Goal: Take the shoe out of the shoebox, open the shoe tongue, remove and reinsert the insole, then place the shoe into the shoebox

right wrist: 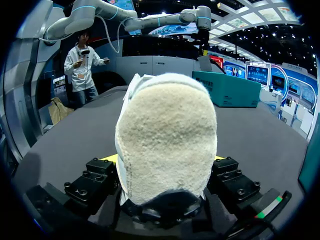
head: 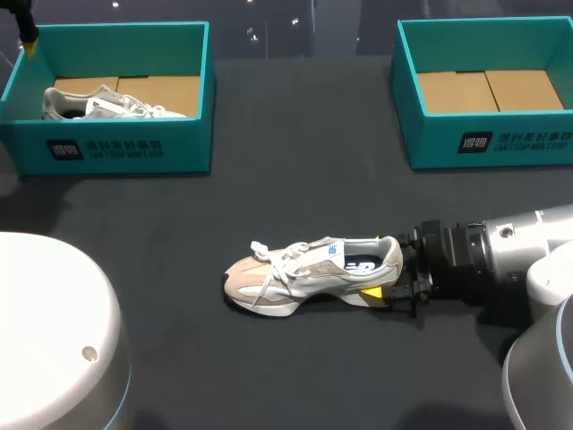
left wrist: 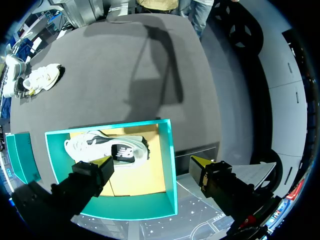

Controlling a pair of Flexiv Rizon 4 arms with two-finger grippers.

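Observation:
A beige and white shoe (head: 304, 273) stands upright on the dark table, toe pointing left. My right gripper (head: 387, 266) comes in from the right and is shut on its heel, one finger on each side. In the right wrist view the fuzzy heel (right wrist: 167, 135) fills the gap between the fingers (right wrist: 95, 180) of the right gripper (right wrist: 162, 162). My left gripper (left wrist: 152, 161) hangs open and holds nothing, high above the teal shoebox (left wrist: 167, 165) at the far left. In the head view the left gripper (head: 27, 36) shows at the far left corner, over that box.
The left shoebox (head: 116, 27) holds a second white shoe (head: 98, 103) on its cardboard floor. Another teal shoebox (head: 488, 139) with nothing in it stands at the far right. A white rounded part of my left arm (head: 54, 331) fills the near left.

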